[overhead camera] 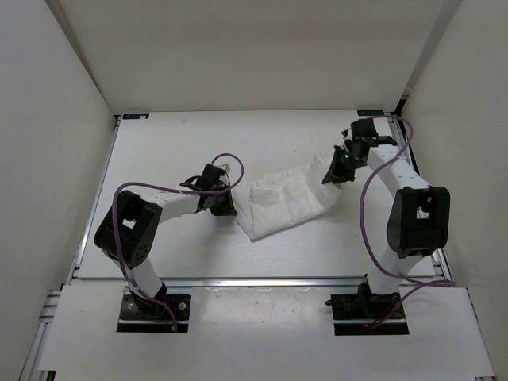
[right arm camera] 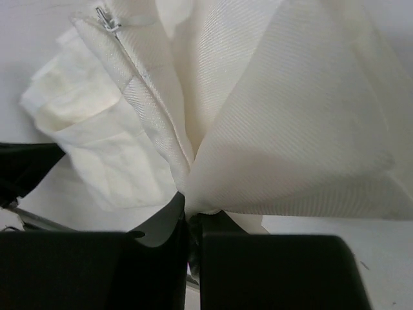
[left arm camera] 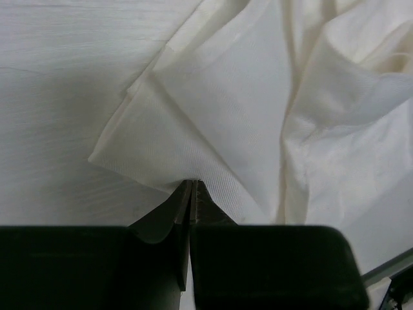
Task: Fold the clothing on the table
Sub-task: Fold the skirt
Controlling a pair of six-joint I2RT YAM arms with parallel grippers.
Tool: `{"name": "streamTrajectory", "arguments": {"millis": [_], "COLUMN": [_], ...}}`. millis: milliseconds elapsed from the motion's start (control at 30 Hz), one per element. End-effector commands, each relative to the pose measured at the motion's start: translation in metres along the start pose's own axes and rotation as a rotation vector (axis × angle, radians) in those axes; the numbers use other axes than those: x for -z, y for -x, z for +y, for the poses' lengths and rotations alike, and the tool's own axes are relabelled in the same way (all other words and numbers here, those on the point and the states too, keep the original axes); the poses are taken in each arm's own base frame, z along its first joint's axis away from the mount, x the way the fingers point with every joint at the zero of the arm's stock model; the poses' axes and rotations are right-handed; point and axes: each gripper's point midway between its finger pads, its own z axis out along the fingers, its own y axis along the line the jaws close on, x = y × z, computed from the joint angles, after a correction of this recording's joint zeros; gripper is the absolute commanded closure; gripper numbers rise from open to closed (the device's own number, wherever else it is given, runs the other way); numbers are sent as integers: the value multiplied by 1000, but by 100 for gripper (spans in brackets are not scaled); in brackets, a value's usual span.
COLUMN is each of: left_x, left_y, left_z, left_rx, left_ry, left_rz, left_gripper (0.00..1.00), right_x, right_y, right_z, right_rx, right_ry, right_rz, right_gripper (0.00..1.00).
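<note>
The white clothing [overhead camera: 282, 202] lies in a crumpled band across the middle of the table [overhead camera: 182, 143]. At its left end my left gripper [overhead camera: 226, 208] is low, and in the left wrist view my left gripper [left arm camera: 193, 183] is shut, with the edge of a flat folded corner of the clothing [left arm camera: 219, 97] pinched at its tips. At the right end, lifted off the surface, my right gripper [overhead camera: 336, 171] holds the cloth. In the right wrist view my right gripper [right arm camera: 193, 210] is shut on a gathered bunch of the clothing [right arm camera: 290, 148], which fans out from the jaws.
A small metal clasp [right arm camera: 108, 20] shows on a seam of the cloth. White walls close in the table on three sides. A silver rail [overhead camera: 262, 280] runs along the near edge, with a white board [overhead camera: 262, 333] and both arm bases in front of it.
</note>
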Motion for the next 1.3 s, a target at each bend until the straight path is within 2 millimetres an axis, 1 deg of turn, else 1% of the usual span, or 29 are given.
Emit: {"name": "streamTrajectory", "arguments": {"millis": [0,33,67,100,133,167,267,300,367,400,467,533,567,600,633,733,833,867,900,933,967,1000,1067,1100,1133,1167,1200,1233,1267], "left_x": [-4,-3,-4,-4,-3,-3,-2,0,1,2,5,7,7,9,9,11,11,12,12,13,12,12,12,12,12,12,11,12,13], "left_y": [-13,-10,-12,-12,-10,-14,-16,-13,-13,-12,-11,-10,-13,-14,-13,-14,-15,-12,-16,-9,-13,-10,-9,-10,-10,-7,-7,-7,-3], "left_z": [-10,-10,-11,-12,-11,-11,-8,-10,-5,-7,-3,-1,4,3,5,9,16,15,17,15,18,16,18,18,19,21,25,28,30], "left_rx": [9,10,11,14,18,17,32,30,35,41,51,57,64,66,72,82,94,97,96,95,96,92,99,104,106,109,113,110,118], "left_ry": [-28,-29,-30,-33,-34,-30,-26,-30,-20,-23,-17,-19,-2,-12,-11,-3,9,6,9,5,10,6,11,8,7,9,19,26,27], "left_rz": [56,50,53,52,45,52,47,36,29,24,15,11,16,16,11,5,4,-5,6,-12,0,-7,-8,-1,-1,-7,-7,-7,-18], "left_gripper": [86,86,86,87,86,86,86,87,86,86,86,87,86,86,86,86,86,86,87,87,87,86,86,86,86,86,86,87,86], "right_x": [8,13,8,1,-4,-8,-26,-34,-37,-42,-43,-52,-53,-54,-57,-57,-55,-55,-53,-56,-57,-55,-60,-58,-55,-56,-51,-48,-44], "right_y": [-7,-7,-10,-23,-26,-34,-54,-61,-67,-74,-83,-96,-101,-101,-106,-116,-124,-130,-133,-136,-139,-145,-155,-159,-166,-169,-172,-174,-171], "right_z": [58,72,88,103,113,126,149,152,169,171,185,192,197,198,201,214,221,222,224,221,220,225,226,229,234,235,240,239,239], "right_rx": [152,175,212,247,267,292,329,331,353,357,371,396,402,402,404,445,473,479,475,482,477,484,484,488,485,488,495,481,477], "right_ry": [47,68,90,114,137,159,214,220,268,269,319,326,337,340,353,387,402,401,400,404,405,432,460,498,548,566,614,640,660], "right_rz": [26,29,44,88,99,120,190,218,237,261,293,325,342,346,369,391,412,427,433,446,459,478,524,550,588,601,617,638,633], "right_gripper": [100,100,100,100,100,100,100,100,100,100,100,100,100,100,100,100,100,100,100,100,100,100,91,90,86,79,71,68,57]}}
